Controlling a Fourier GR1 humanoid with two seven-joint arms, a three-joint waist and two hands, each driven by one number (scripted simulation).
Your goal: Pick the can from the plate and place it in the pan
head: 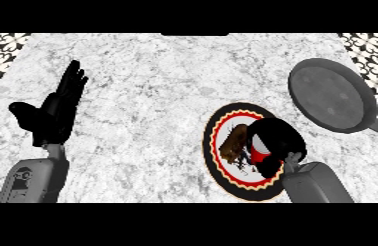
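Lifting is best done straight up before anything is carried across the marble counter (162,80) to the pan (330,95), so the plate (212,136) is not dragged. The right hand (279,136) is curled over the can (259,154), which sits on the plate. The left hand (53,114) is rested open at left. Patterned tile (15,42) is glimpsed at the far corners.

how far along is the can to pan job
Done: the right hand is on the can, fingers curled round it. In hand: the grasp, with the can over the plate; whether it is lifted is unclear. Left: carrying it to the pan, which holds no can, and releasing. The left hand rests open at left.
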